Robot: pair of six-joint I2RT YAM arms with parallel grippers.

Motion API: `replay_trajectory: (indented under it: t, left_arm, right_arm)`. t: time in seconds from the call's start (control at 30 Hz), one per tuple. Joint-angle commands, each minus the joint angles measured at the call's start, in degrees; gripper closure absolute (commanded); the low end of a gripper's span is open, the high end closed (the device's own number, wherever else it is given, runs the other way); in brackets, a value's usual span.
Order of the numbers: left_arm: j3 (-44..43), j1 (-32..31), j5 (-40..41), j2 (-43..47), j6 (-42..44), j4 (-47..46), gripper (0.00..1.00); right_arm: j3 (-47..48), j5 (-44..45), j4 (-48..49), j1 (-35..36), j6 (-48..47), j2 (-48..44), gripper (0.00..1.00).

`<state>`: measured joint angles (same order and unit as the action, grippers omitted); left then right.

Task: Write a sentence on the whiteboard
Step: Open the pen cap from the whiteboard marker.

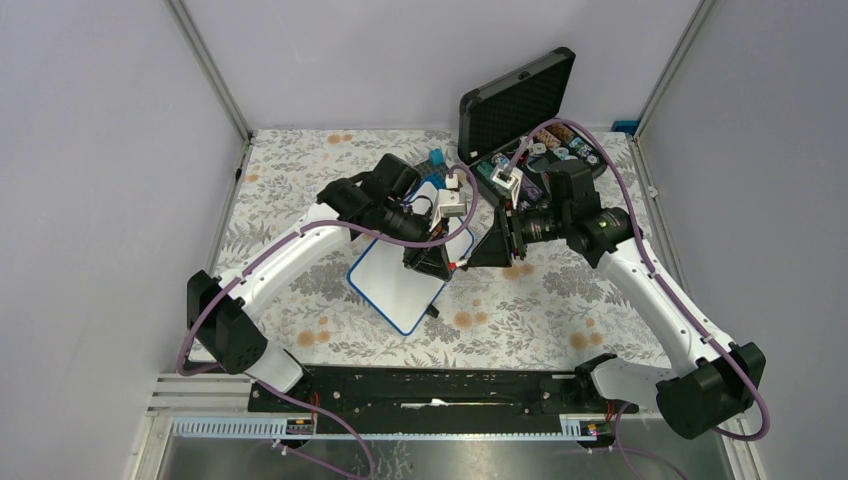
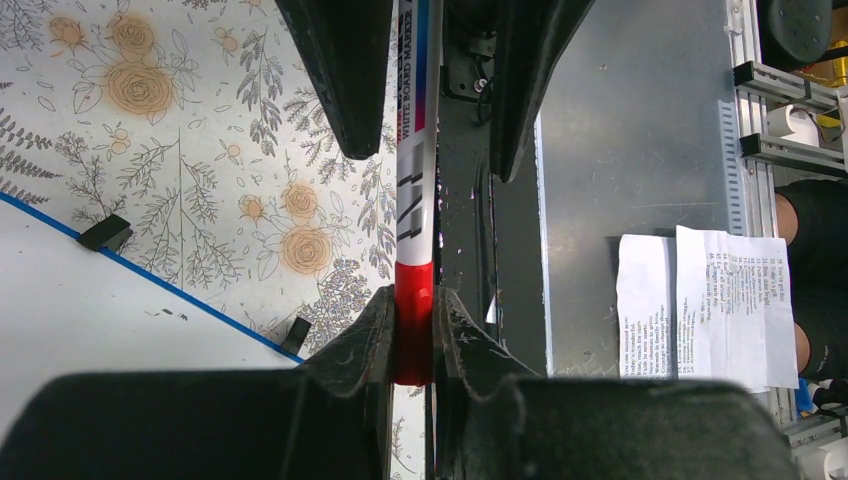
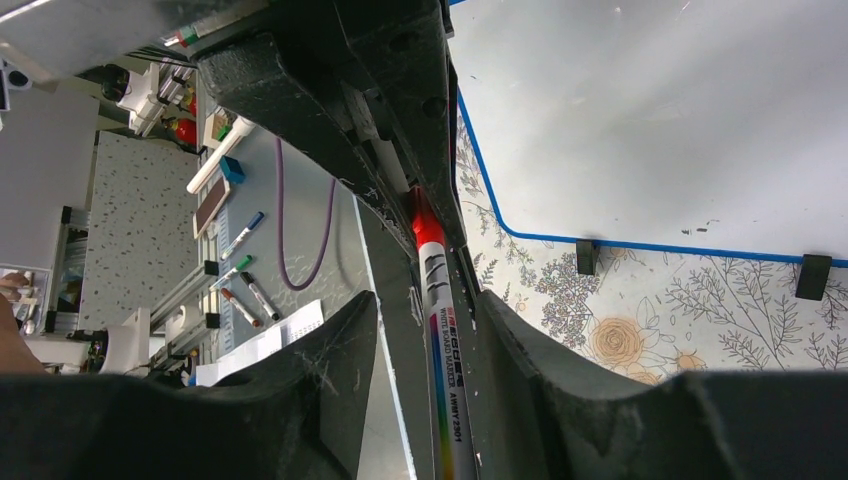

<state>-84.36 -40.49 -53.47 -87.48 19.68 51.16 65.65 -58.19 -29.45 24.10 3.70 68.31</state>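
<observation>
The whiteboard [image 1: 395, 285] lies tilted on the floral cloth, its blue frame and black feet showing in both wrist views [image 2: 80, 310] [image 3: 640, 110]. Its visible surface is plain white, and the sentence is out of view. A white whiteboard marker [image 2: 415, 200] with a red end spans between my two grippers, above the board's right edge. My left gripper [image 2: 413, 310] is shut on the marker's red end [image 1: 455, 265]. My right gripper [image 3: 428, 305] stands open around the marker's printed barrel [image 3: 445, 360], with a gap on one side. The two grippers face each other, left [image 1: 447, 262] and right [image 1: 480, 258].
An open black case [image 1: 520, 100] with small items inside stands at the back right. A printed paper sheet [image 2: 710, 300] lies on the metal bench beyond the table's near edge. Loose markers [image 3: 245, 275] lie on that bench too.
</observation>
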Motion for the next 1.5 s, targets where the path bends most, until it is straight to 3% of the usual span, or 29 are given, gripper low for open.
replay_trajectory:
  t: [0.0,0.43,0.67,0.93,1.47]
  left_arm:
    - [-1.19,0.30,-1.68,1.08,0.30,-0.61,1.00]
    - [-3.38,-0.35,-2.71,-0.97,0.44,0.25,1.00]
    - [-4.26,-1.49,-2.82,-2.05,0.82,1.00,1.00]
    - [-5.87,-1.61,-2.59,-2.99,0.62,1.04,1.00]
    - [-7.37,-1.65,-3.54,-4.30,0.84,1.13,1.00]
  right_arm:
    - [0.21,-1.95,0.18,0.16,-0.55,-1.10,0.53]
    - [-1.27,-2.55,0.51,0.25,-0.37,-1.39,0.59]
    - [-1.48,-3.04,0.66,0.40,-0.30,-1.42,0.58]
    - [-2.00,-3.78,-0.08,0.90,-1.26,-1.60,0.65]
    - [-1.54,-5.51,-1.16,1.88,-2.28,-1.40,0.61]
